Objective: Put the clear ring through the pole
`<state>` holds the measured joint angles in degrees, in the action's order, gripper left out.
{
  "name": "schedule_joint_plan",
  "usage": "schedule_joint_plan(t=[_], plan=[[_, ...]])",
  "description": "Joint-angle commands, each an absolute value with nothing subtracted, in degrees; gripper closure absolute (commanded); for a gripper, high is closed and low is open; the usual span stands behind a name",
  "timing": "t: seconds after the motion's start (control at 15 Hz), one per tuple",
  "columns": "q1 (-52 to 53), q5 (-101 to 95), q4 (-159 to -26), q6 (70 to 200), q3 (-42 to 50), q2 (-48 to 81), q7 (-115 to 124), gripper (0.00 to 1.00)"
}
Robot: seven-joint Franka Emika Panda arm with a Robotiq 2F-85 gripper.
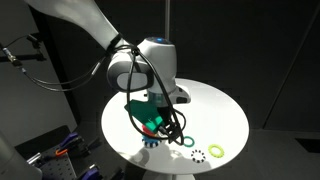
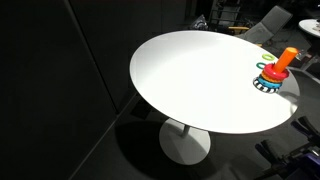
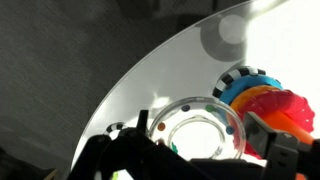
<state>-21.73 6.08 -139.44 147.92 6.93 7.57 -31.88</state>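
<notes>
One ring matters here: the small colourless see-through plastic ring [image 3: 195, 130] with a dotted rim. In the wrist view it sits between the two dark fingers [image 3: 125, 158], at their tips. The fingers are clenched on it. Just to one side of the fingers stands the short orange peg with a red collar on a round black-and-white striped base [image 2: 285, 60]. It is close to the ring, but the ring is not on it.

To do this step well, I judge the ring should be held level and carried above the peg's tip. Its hole should be centred over the orange top, then the ring lowered straight before letting go. A tilted ring would likely catch on the collar. The rim looks thin and slick, so a light, square hold seems wise.

Everything but the ring rests on a round white table [image 2: 190, 80], smooth and glossy, on a single pedestal. The room around it is dark, with dim equipment at its edges.
</notes>
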Motion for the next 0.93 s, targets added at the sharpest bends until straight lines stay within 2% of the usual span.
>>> schedule_joint_plan(t=[0.0,0.87], plan=[[-18.55,5.02,-139.70,142.66,8.56,2.02,-28.93,0.32],[-11.48,4.18,-139.09,134.44,9.17,-5.72,-23.09,0.32]])
